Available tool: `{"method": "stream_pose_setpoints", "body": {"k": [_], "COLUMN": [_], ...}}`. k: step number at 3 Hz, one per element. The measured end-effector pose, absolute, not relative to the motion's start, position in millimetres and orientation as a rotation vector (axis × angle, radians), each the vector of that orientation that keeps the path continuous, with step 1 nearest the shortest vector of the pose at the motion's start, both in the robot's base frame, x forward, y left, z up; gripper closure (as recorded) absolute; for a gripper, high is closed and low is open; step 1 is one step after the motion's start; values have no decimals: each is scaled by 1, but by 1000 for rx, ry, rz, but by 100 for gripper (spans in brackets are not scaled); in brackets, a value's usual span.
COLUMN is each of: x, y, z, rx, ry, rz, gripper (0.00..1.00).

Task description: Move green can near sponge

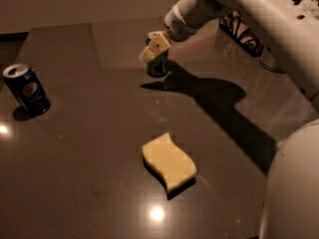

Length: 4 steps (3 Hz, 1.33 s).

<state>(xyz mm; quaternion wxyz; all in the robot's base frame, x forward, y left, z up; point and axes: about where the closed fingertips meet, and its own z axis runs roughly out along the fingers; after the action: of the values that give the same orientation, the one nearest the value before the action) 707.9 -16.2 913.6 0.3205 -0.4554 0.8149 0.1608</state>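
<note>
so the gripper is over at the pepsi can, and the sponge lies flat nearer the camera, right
Not quite. The camera view shows the gripper at the green can toward the far side of the table, not at the Pepsi can, which stands alone at the left. The sponge does lie flat nearer the camera.
</note>
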Motion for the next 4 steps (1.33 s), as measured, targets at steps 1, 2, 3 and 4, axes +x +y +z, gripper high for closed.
{"method": "stream_pose_setpoints", "body": {"k": [1, 2, 3, 4], "x": [707, 691, 661, 615], "y": [-13, -13, -29, -49], "z": [916, 928, 936, 946], "rx": [-1215, -1257, -1288, -1322], "ry": [2132, 2081, 2047, 2011], "rz": [446, 480, 490, 505], "gripper": [39, 71, 94, 100]}}
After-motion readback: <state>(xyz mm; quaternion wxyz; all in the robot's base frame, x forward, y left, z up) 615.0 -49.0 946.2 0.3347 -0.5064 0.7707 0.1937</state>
